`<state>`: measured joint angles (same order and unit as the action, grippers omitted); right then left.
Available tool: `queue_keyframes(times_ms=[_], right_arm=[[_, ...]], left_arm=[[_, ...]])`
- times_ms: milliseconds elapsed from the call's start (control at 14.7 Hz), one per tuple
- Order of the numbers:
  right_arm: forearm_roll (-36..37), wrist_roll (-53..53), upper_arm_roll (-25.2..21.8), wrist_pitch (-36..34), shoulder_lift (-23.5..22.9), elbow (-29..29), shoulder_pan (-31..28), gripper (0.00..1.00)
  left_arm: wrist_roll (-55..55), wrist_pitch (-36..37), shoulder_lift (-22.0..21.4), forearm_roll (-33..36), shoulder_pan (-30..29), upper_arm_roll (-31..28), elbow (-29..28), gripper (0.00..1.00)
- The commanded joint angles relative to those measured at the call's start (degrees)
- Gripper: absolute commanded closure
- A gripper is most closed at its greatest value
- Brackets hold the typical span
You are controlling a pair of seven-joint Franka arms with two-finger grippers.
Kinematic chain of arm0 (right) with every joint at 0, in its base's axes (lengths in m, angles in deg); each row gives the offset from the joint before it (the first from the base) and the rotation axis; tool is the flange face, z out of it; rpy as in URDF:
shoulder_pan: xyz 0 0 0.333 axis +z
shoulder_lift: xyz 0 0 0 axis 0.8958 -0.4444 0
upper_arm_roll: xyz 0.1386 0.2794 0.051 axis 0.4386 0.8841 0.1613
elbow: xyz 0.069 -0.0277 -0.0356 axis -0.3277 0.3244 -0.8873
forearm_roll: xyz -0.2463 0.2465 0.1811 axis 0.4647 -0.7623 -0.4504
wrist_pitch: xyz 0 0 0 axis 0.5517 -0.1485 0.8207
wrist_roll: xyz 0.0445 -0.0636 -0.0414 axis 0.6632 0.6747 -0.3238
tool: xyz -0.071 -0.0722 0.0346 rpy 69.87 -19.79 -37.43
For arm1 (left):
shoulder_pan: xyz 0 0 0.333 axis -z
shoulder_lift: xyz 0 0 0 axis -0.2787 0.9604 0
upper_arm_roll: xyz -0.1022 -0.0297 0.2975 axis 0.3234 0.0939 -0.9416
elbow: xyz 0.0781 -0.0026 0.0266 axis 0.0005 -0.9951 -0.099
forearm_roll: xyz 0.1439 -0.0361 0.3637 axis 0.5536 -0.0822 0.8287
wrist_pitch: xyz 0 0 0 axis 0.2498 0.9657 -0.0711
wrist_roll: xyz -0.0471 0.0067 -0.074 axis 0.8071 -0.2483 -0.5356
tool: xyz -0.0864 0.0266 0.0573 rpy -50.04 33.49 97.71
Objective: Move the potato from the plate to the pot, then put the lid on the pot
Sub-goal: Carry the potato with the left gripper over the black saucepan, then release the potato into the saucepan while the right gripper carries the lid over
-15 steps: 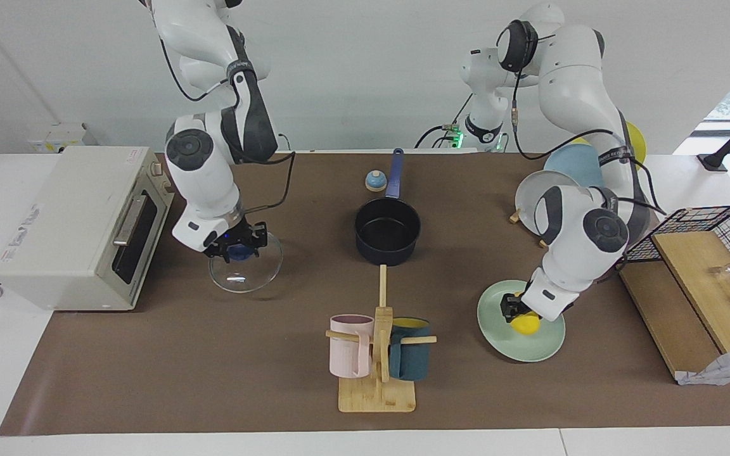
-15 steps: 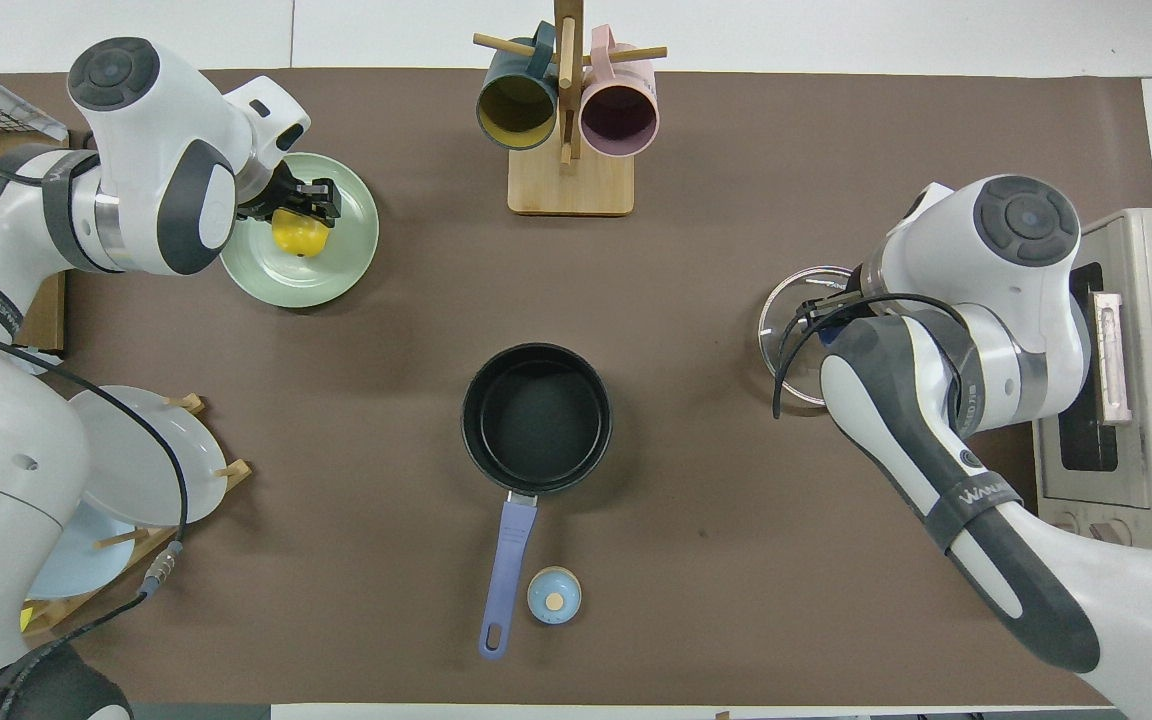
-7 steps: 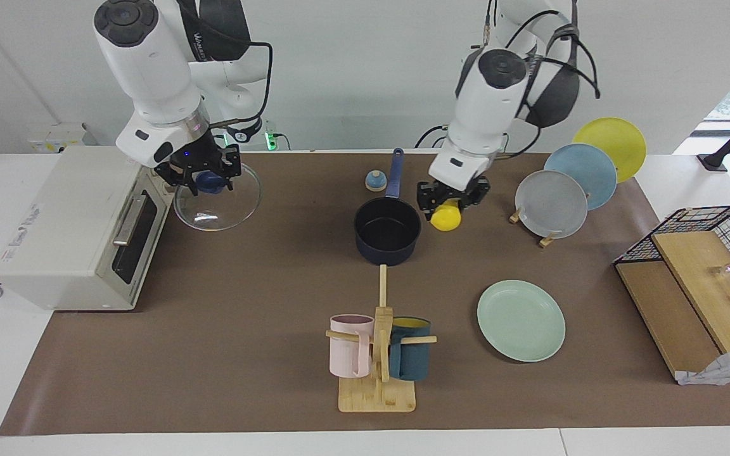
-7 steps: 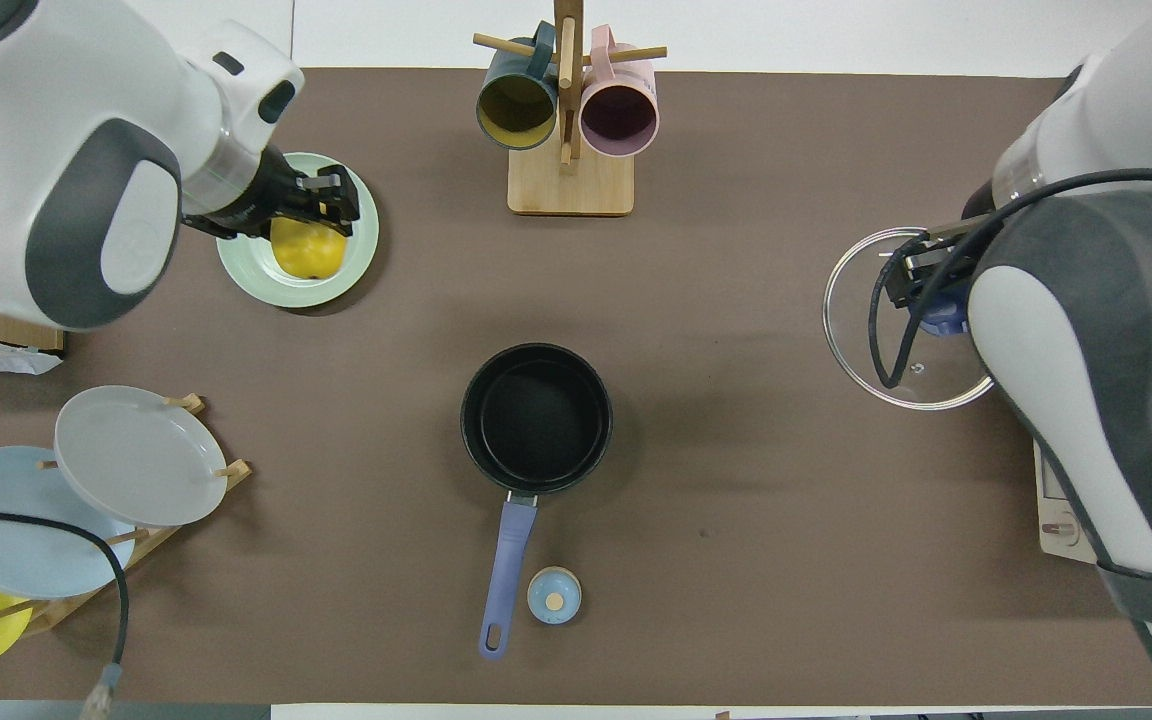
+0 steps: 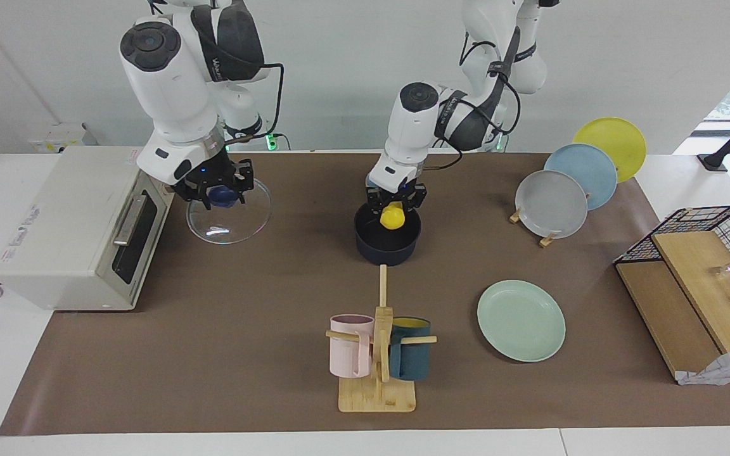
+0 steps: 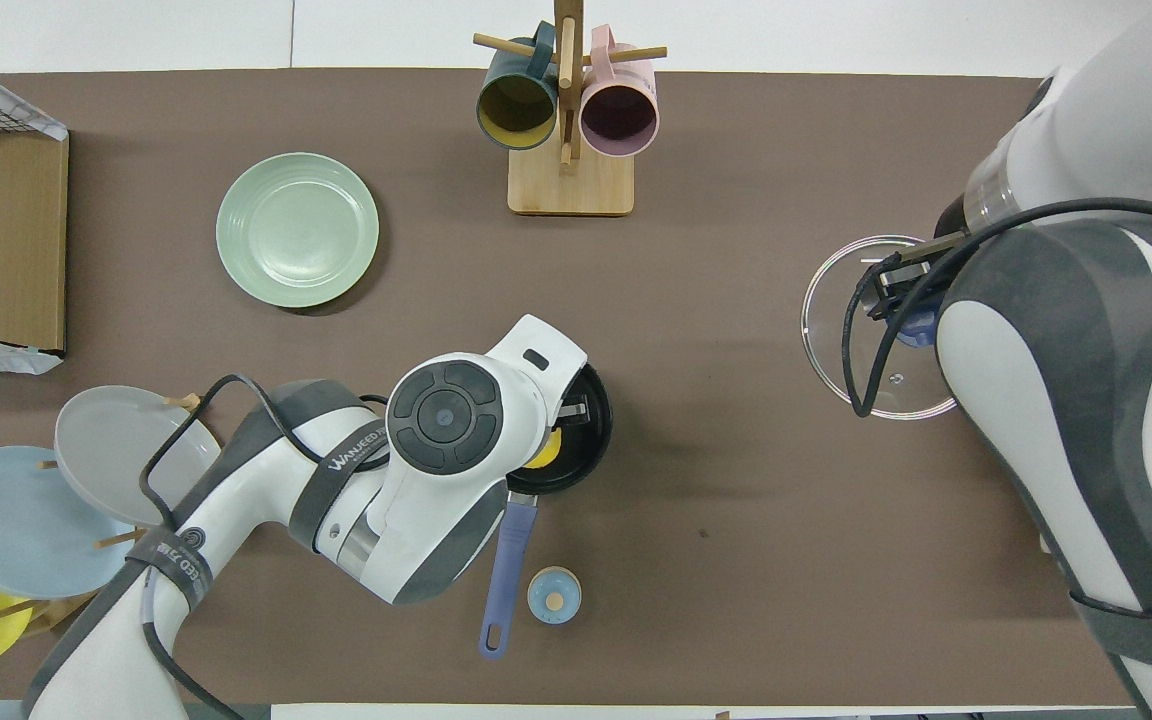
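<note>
My left gripper (image 5: pixel 394 211) is shut on the yellow potato (image 5: pixel 391 217) and holds it just over the open dark pot (image 5: pixel 388 244), at about rim height. In the overhead view the left arm covers most of the pot (image 6: pixel 593 418); a bit of the potato (image 6: pixel 544 453) and the blue handle (image 6: pixel 506 565) show. The mint-green plate (image 5: pixel 521 320) lies bare toward the left arm's end, farther from the robots than the pot. My right gripper (image 5: pixel 218 192) is shut on the blue knob of the glass lid (image 5: pixel 232 218) and holds it in the air beside the toaster oven.
A toaster oven (image 5: pixel 73 221) stands at the right arm's end. A wooden mug rack (image 5: pixel 377 354) with two mugs stands farther from the robots than the pot. A small blue-topped bell (image 6: pixel 553 595) sits beside the pot handle. Upright plates (image 5: pixel 568 190) and a wire basket (image 5: pixel 707 253) are at the left arm's end.
My left gripper lifted the potato off the plate and carried it to the pot's mouth. My right gripper lifted the lid off the table and now holds it a little lower, nearer the pot.
</note>
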<state>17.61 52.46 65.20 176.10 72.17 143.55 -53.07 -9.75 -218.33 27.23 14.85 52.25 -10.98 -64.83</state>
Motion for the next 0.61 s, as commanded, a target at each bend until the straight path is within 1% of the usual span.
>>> queue_keyframes(times_ms=[0, 136, 341, 545], right_arm=[[-1.13, 1.16, 0.25, 1.14, -0.67, -0.21, 0.17, 1.0], [-0.96, -1.12, 0.51, 2.19, -0.68, 0.06, 2.89, 1.0], [-1.05, -1.3, 0.51, 2.38, -0.68, 0.15, 2.9, 1.0], [-1.13, -1.48, 0.51, 2.99, -0.68, 0.23, 3.08, 1.0]], left_arm=[[2.03, -6.72, 0.53, -0.61, 2.7, -1.29, -4.49, 1.0], [2.38, -7.79, 2.11, -0.35, 3.31, -1.38, -4.85, 1.0], [3.18, -10.6, 4.66, 0.09, 3.93, -1.47, -5.12, 1.0], [3.09, -10.87, 5.37, 0.18, 4.02, -1.47, -5.47, 1.0]])
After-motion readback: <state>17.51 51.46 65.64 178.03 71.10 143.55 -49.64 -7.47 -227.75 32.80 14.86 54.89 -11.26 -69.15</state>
